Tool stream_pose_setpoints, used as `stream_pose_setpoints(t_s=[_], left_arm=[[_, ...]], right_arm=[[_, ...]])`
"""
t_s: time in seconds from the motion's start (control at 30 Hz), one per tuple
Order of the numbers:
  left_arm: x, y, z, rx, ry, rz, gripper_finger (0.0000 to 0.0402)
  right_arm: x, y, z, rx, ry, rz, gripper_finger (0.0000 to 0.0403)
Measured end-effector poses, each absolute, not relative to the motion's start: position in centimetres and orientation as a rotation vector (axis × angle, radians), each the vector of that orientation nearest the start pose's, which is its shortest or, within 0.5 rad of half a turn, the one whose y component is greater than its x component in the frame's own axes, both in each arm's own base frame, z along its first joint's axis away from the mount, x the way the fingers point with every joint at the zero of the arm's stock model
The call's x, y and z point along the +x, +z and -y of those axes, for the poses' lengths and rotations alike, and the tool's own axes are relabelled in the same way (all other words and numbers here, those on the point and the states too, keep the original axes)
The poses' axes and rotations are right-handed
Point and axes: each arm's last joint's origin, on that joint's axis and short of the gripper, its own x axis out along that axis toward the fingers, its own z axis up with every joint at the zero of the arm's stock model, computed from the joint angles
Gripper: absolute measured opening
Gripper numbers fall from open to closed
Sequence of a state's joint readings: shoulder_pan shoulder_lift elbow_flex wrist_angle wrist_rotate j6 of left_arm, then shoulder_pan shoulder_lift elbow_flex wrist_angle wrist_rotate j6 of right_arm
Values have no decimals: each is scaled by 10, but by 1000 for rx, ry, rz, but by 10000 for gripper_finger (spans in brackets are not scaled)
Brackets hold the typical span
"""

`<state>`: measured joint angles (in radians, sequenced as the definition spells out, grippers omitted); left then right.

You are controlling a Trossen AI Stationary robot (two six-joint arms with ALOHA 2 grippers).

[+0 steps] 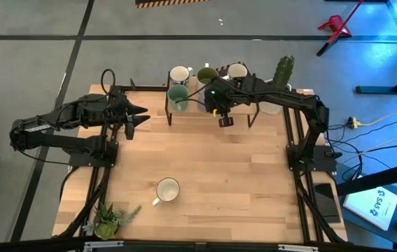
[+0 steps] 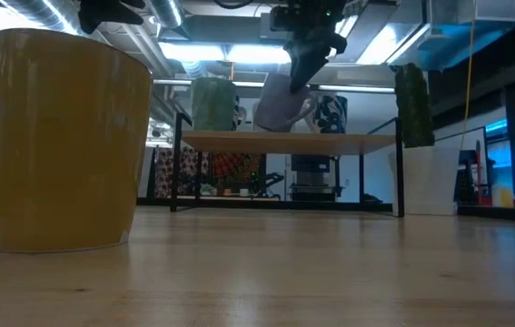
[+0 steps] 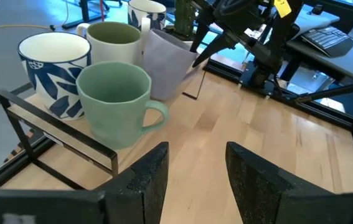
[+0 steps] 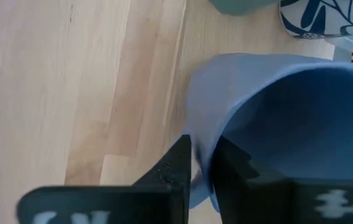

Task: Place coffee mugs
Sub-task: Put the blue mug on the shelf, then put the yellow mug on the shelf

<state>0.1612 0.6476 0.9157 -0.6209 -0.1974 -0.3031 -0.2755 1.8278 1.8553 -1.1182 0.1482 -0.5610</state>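
Note:
On a low wooden shelf point(image 1: 184, 108) at the table's far edge stand a teal green mug point(image 3: 115, 102), a white mug with blue leaves point(image 3: 53, 67), an olive mug point(image 3: 119, 38) and a second blue-patterned mug point(image 3: 146, 11). My right gripper point(image 4: 202, 152) is over the shelf, shut on the lavender mug point(image 3: 170, 65). The pale yellow mug point(image 1: 166, 190) stands on its base on the table near the front. My left gripper point(image 3: 195, 177) hovers open left of the shelf and points at it. My right gripper pinches the lavender mug's wall at the rim point(image 4: 202, 167), one finger point(image 4: 233, 168) inside and one point(image 4: 171, 169) outside. It comes from above, pointing down. The mug is tilted point(image 2: 284, 104), its lower edge at the shelf top; whether it rests there I cannot tell.
A tall green cactus in a white pot point(image 2: 416, 154) stands at the shelf's right end. A small leafy plant point(image 1: 110, 218) sits at the table's near left corner. Bare wood lies between the shelf and the yellow mug.

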Motion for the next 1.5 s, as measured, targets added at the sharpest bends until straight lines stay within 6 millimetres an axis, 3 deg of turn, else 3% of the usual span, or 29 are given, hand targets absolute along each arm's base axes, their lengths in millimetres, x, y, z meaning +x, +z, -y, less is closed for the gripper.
stream_pose_setpoints(t_s=[0.43,0.97,1.13,1.3,1.5], left_arm=[[117,352,-25,-288,416,-297,153],[117,352,-25,-268,425,-299,153],[117,352,-25,-268,425,-299,153],[117,352,-25,-269,421,-299,153],[118,352,-24,-281,360,-308,153]], right_arm=[[363,343,109,-473,-114,-1137,131],[363,345,111,-517,-188,-1148,134],[362,365,109,-522,-195,-1103,134],[363,388,96,-517,-136,-1003,134],[379,394,46,-559,126,-845,134]])
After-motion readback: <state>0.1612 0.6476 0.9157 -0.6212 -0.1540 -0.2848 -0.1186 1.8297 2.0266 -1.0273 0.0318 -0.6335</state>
